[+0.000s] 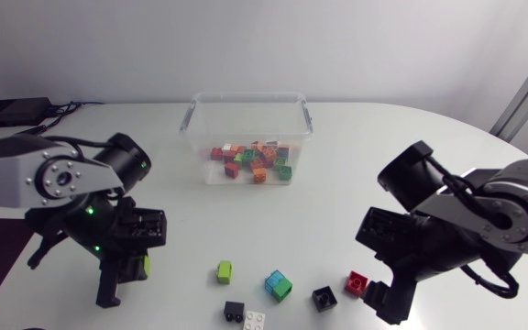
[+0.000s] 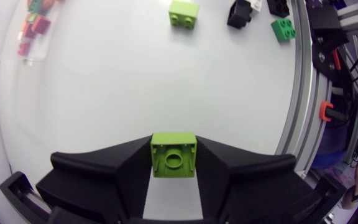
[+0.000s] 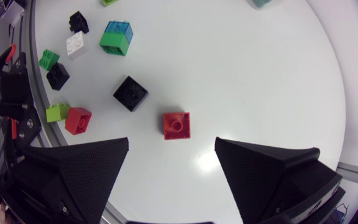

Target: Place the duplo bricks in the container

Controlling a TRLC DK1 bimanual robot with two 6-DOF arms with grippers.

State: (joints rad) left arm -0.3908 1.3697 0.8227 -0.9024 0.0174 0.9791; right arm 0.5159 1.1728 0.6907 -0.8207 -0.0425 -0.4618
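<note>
In the left wrist view my left gripper [image 2: 173,163] is shut on a lime green duplo brick [image 2: 173,154], held stud-hollow side up between both fingers. From above, that gripper [image 1: 125,280] hangs over the table's front left with the brick [image 1: 145,266] at its side. The clear container [image 1: 191,119] stands at the back middle and holds several small bricks. My right gripper [image 3: 172,142] is open just behind a red brick [image 3: 176,125], which it does not touch. In the head view the gripper [image 1: 388,301] is at the front right, next to that red brick [image 1: 357,282].
Loose bricks lie along the front: a lime one [image 1: 224,271], a blue-on-green pair [image 1: 278,285], a black one [image 1: 324,298], and a black [image 1: 235,312] and white [image 1: 255,320] pair. Several more bricks [image 3: 58,76] sit by the table's front edge.
</note>
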